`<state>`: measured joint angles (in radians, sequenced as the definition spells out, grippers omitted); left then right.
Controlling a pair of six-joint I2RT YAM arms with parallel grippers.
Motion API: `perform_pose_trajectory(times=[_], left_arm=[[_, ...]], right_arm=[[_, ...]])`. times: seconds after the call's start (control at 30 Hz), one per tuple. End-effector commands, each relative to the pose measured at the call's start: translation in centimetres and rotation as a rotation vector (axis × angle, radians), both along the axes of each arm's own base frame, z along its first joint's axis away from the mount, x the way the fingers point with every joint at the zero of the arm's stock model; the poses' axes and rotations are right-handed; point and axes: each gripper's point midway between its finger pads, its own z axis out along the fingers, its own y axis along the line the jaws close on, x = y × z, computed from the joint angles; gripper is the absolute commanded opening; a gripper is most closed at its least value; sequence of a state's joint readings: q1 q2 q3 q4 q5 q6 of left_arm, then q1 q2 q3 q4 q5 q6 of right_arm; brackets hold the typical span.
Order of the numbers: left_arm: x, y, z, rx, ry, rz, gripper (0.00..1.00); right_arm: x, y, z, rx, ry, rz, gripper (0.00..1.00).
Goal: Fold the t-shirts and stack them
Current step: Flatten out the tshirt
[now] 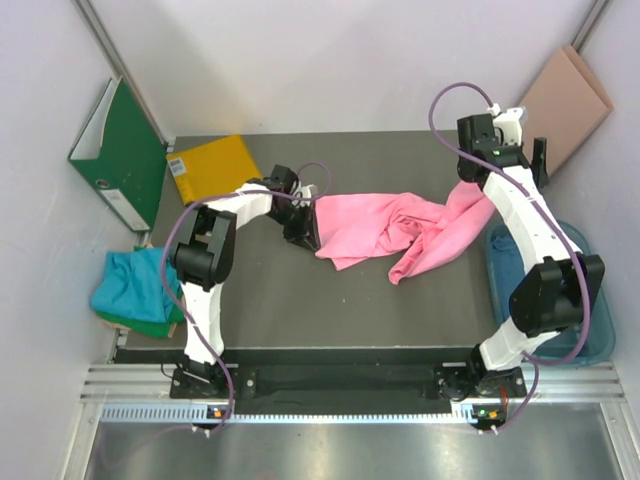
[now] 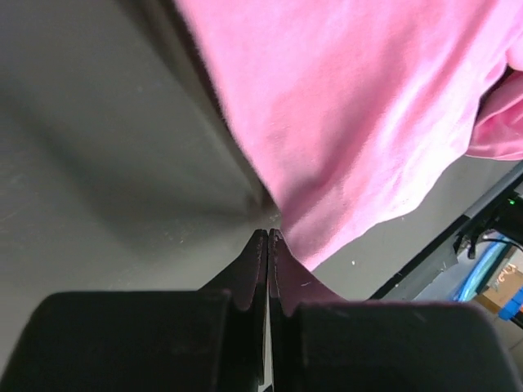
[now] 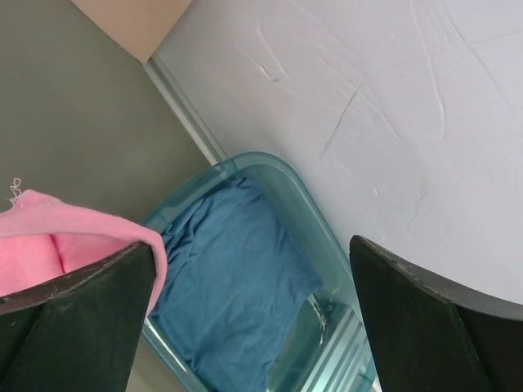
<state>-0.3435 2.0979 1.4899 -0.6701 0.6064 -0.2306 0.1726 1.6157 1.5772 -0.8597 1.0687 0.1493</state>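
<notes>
The bright pink t-shirt [image 1: 400, 230] lies crumpled across the middle of the dark table. My left gripper [image 1: 305, 228] is at its left edge. In the left wrist view the jaws [image 2: 269, 233] are pressed together, with the pink cloth [image 2: 351, 122] running right up to their tips. My right gripper [image 1: 535, 165] is raised at the back right and open [image 3: 252, 243]. A fold of the pink shirt [image 3: 73, 237] lies over its left finger. A dark blue shirt [image 3: 237, 286] lies in the bin below. Teal and green shirts [image 1: 130, 285] are piled at the table's left edge.
A clear teal bin [image 3: 327, 237] stands off the table's right side [image 1: 600, 330]. A yellow square sheet [image 1: 210, 165] lies at the back left, beside an upright green binder [image 1: 120, 150]. A tan board [image 1: 565, 95] leans in the back right corner. White walls enclose the table.
</notes>
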Motion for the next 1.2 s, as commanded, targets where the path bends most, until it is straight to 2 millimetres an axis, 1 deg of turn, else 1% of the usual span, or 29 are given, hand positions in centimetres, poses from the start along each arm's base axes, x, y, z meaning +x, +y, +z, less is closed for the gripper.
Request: perform_pose_trajectory(times=[0.0, 0.03, 0.07, 0.17, 0.23, 0.27, 0.37, 0.47, 0.5, 0.53, 0.57, 0.6, 0.63, 0.73, 0.83, 0.87, 0.93, 0.97, 1.07, 1.17], left_arm=[[1.0, 0.7, 4.1, 0.022, -0.13, 0.013, 0.0], [1.4, 0.8, 4.8, 0.029, -0.153, 0.023, 0.0], [1.9, 0.8, 5.9, 0.025, -0.189, 0.034, 0.0], [2.4, 0.6, 7.8, 0.001, -0.228, 0.047, 0.0], [2.4, 0.5, 8.4, -0.009, -0.225, 0.045, 0.0], [2.4, 0.3, 8.5, -0.013, -0.227, 0.043, 0.0], [1.8, 0.4, 8.3, -0.011, -0.204, 0.033, 0.0], [0.9, 0.5, 7.6, -0.011, -0.157, 0.027, 0.0], [0.7, 0.6, 7.3, -0.01, -0.145, 0.03, 0.23], [0.5, 0.6, 7.2, -0.008, -0.135, 0.029, 0.51], [0.2, 0.7, 6.9, -0.002, -0.128, 0.031, 0.76], [0.1, 0.8, 6.8, 0.003, -0.127, 0.035, 0.97], [0.2, 0.9, 6.8, 0.003, -0.132, 0.039, 0.99], [0.0, 0.8, 6.5, -0.002, -0.12, 0.039, 0.99], [-0.5, 0.3, 5.6, -0.025, -0.076, 0.026, 0.99], [-0.7, 0.2, 4.7, -0.029, -0.054, 0.023, 0.99], [-1.2, -0.3, 4.1, -0.055, -0.013, 0.014, 0.99], [-1.3, -0.4, 3.4, -0.058, 0.008, 0.011, 0.97], [-1.6, -0.7, 2.3, -0.06, 0.04, -0.001, 0.96], [-1.7, -0.8, 1.5, -0.059, 0.055, -0.004, 0.95]], right_arm=[[-0.5, 0.8, 2.4, 0.019, -0.093, 0.032, 1.0], [-0.6, 0.9, 2.5, 0.02, -0.102, 0.036, 1.0], [-0.7, 0.9, 2.8, 0.022, -0.11, 0.043, 1.0], [-0.9, 0.8, 3.1, 0.017, -0.117, 0.047, 1.0], [-0.9, 0.8, 3.1, 0.01, -0.112, 0.049, 1.0], [-0.9, 0.8, 3.1, 0.011, -0.114, 0.05, 1.0], [-0.8, 0.8, 3.1, 0.009, -0.113, 0.053, 1.0], [-0.8, 0.8, 3.3, 0.013, -0.119, 0.054, 1.0], [-0.8, 0.9, 3.4, 0.017, -0.124, 0.06, 1.0], [-0.8, 1.0, 3.5, 0.026, -0.13, 0.066, 1.0], [-0.7, 1.1, 3.6, 0.033, -0.135, 0.073, 1.0], [-0.6, 1.2, 3.6, 0.041, -0.139, 0.083, 1.0], [-0.6, 1.4, 3.8, 0.053, -0.148, 0.094, 1.0], [-0.6, 1.7, 3.8, 0.075, -0.161, 0.113, 1.0], [-0.4, 2.0, 3.5, 0.09, -0.16, 0.129, 1.0], [-0.3, 2.1, 3.5, 0.093, -0.159, 0.133, 1.0], [-0.3, 2.2, 3.3, 0.096, -0.153, 0.134, 1.0], [-0.3, 2.2, 3.2, 0.098, -0.154, 0.136, 1.0], [-0.2, 2.5, 2.9, 0.103, -0.142, 0.143, 0.99], [-0.3, 2.5, 2.8, 0.103, -0.135, 0.144, 1.0]])
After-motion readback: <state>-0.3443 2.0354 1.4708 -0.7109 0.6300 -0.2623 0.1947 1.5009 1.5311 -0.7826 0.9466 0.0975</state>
